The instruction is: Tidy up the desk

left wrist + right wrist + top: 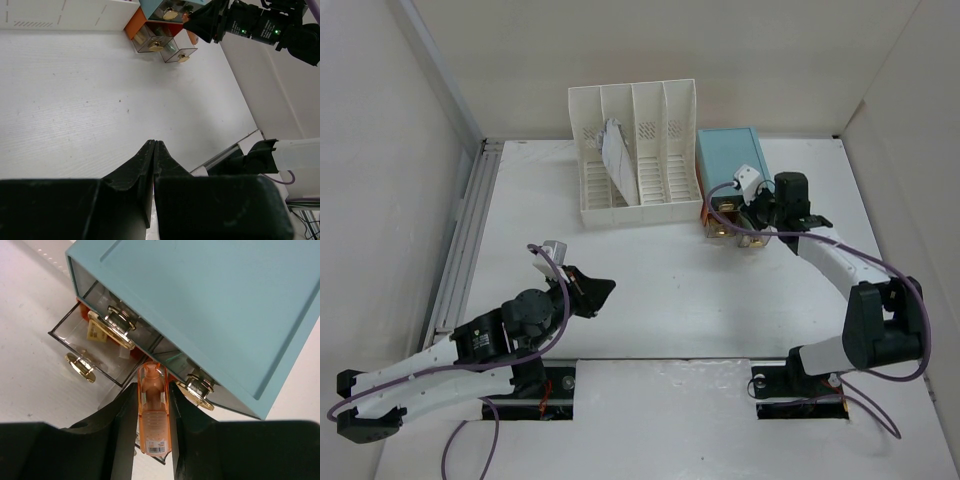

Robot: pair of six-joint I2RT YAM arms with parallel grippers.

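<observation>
White-walled desk [660, 300], rack [635, 150] and box [732, 160] at its far edge. My right gripper [152, 388], clamped on an orange tube [154, 425], hangs at the box's open drawers [95, 347]. I judge stowing is under way; next, lower and release. Left gripper [595, 292], pressed together and empty, hovers mid-desk.

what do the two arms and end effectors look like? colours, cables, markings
Left arm and right arm: white link shells, black joints. A purple cable runs along each. Left end effector and right end effector have matte black wedge-shaped fingers. A small white camera sits on the right wrist; green LEDs glow on its black housing. No readable markings.
</observation>
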